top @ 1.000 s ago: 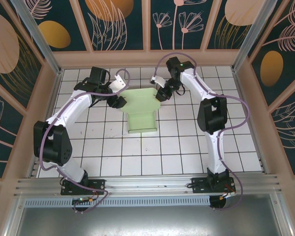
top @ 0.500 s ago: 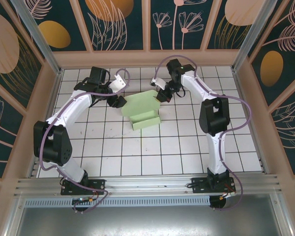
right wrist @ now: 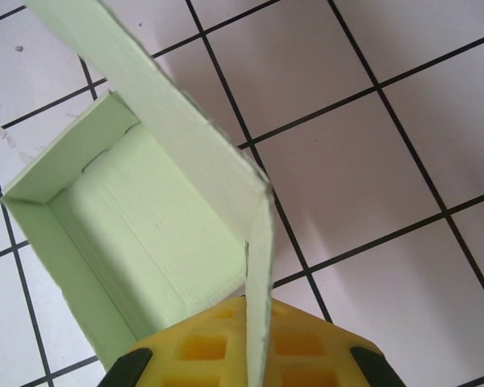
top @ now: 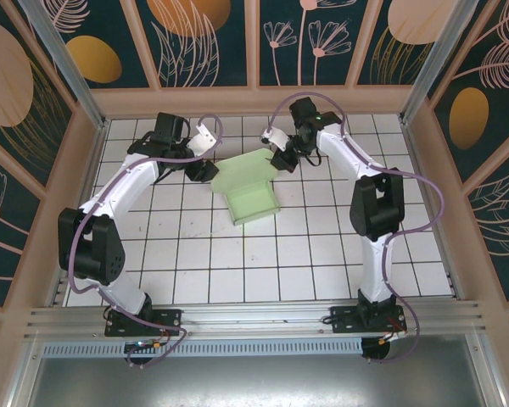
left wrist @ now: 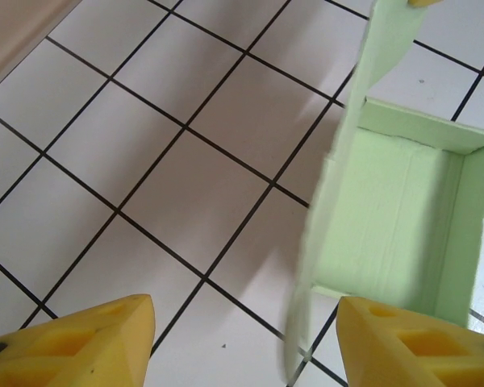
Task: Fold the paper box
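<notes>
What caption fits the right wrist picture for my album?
The right gripper pinches a flap of the open green paper box.

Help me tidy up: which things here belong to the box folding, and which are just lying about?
Job: box; right gripper, shut on its flap; left gripper, open, near it.
Just setting: table; walls.

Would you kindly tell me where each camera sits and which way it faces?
Top external: above, behind the arm bases, looking down on the table; both arms, paper box.
Left wrist: faces down; open left gripper astride the box's flap.
Right wrist: faces down; right gripper pinching a flap.
Shared: every view shows the paper box.
</notes>
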Tool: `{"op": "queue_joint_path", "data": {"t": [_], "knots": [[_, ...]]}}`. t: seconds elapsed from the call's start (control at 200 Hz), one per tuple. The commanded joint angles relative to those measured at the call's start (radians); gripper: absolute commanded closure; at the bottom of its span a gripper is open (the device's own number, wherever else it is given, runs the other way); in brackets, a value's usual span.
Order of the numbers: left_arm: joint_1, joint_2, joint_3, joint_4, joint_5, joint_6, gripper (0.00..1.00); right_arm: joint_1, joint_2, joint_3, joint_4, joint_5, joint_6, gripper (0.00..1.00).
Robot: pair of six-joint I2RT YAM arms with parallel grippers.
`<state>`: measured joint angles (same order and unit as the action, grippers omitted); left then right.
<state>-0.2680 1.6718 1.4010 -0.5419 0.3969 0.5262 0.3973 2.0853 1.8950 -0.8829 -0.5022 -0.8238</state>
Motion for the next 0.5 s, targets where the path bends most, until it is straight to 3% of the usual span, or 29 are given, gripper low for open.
{"op": "queue_joint_path", "data": {"t": [0.0,0.33,0.495], "knots": [[0.006,0.023,0.029,0.018,0.025,-0.021,0.40,0.006,-0.044,-0.023,0.023,0.016,0.026,1.00],[0.006,0.120,0.103,-0.042,-0.006,-0.013,0.50,0.006,-0.045,-0.029,0.024,0.017,0.034,1.00],[0.005,0.160,0.131,-0.098,0.056,0.008,0.53,0.007,-0.041,-0.023,0.017,0.019,0.036,1.00]]}}
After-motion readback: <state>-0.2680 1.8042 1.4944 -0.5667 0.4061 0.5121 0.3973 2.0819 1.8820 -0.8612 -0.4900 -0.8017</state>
